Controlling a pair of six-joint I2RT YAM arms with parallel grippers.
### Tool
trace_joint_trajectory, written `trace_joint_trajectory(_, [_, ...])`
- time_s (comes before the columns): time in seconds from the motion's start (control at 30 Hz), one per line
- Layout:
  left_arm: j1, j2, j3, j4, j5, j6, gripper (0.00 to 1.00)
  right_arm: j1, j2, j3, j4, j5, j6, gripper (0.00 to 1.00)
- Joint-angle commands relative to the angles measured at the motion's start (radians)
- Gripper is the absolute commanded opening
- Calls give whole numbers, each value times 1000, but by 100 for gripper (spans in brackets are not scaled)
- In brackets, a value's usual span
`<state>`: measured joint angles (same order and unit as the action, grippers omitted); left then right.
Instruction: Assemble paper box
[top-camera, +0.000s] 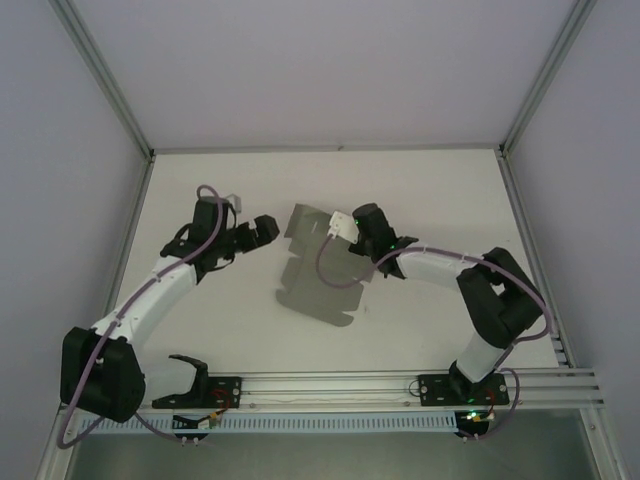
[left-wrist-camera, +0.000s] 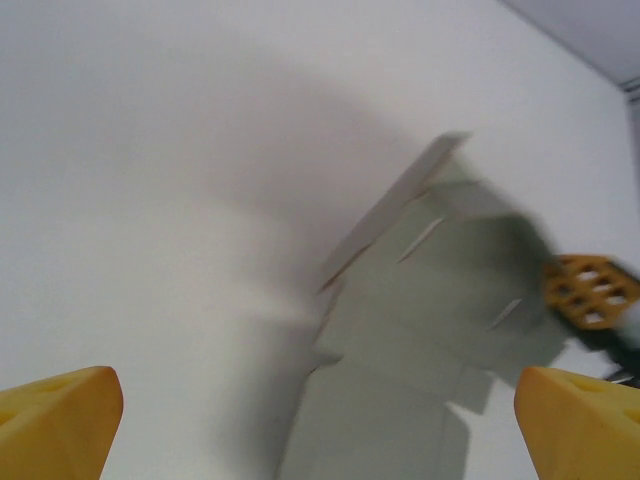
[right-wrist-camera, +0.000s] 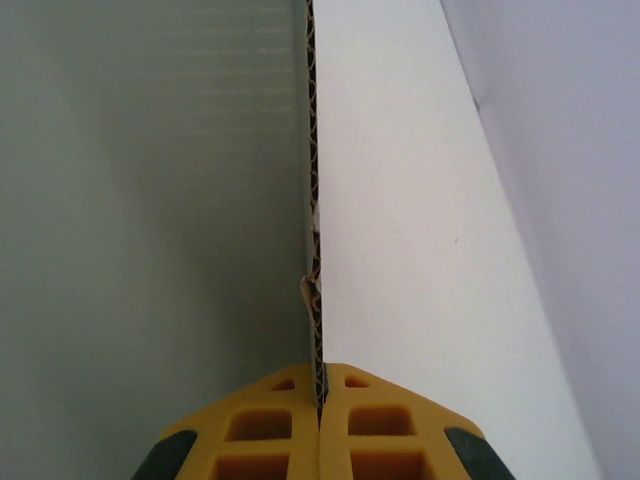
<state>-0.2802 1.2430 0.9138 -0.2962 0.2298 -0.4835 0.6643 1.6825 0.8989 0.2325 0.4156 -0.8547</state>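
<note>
I've got the paper box as a flat die-cut sheet of grey card, unfolded, near the middle of the white table between the two arms. Its far right edge is lifted off the surface, so the sheet sits tilted. In the left wrist view the paper box shows cut slits and a raised flap edge, though the picture is blurred.

The right gripper is clamped on that lifted edge. On the right wrist camera its orange fingers are pressed together on the card, which I see edge-on with its corrugated core showing and its grey face to the left.

The left gripper sits just left of the sheet, apart from it. Its yellow fingers stand wide apart with nothing between them.
</note>
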Motion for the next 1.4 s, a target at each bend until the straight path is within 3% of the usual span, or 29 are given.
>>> trace_joint_trajectory(0.0, [-6, 40, 110, 33, 106, -17, 100, 23, 28, -38, 244, 64, -190, 1])
trace_joint_trajectory(0.37, [-110, 289, 367, -50, 149, -32, 100, 50, -3, -71, 351, 69, -208, 1])
trace_joint_trajectory(0.53, [-130, 390, 417, -22, 170, -49, 91, 70, -27, -93, 366, 59, -191, 1])
trace_joint_trajectory(0.97, [-161, 522, 460, -10, 212, -64, 63, 83, -13, -94, 396, 83, -162, 1])
trace_joint_trajectory(1.13, [-167, 536, 445, 67, 223, -114, 40, 90, -6, -98, 396, 76, -155, 1])
trace_joint_trajectory(1.37, [-168, 540, 424, 114, 197, -154, 23, 96, -3, -110, 427, 81, -145, 1])
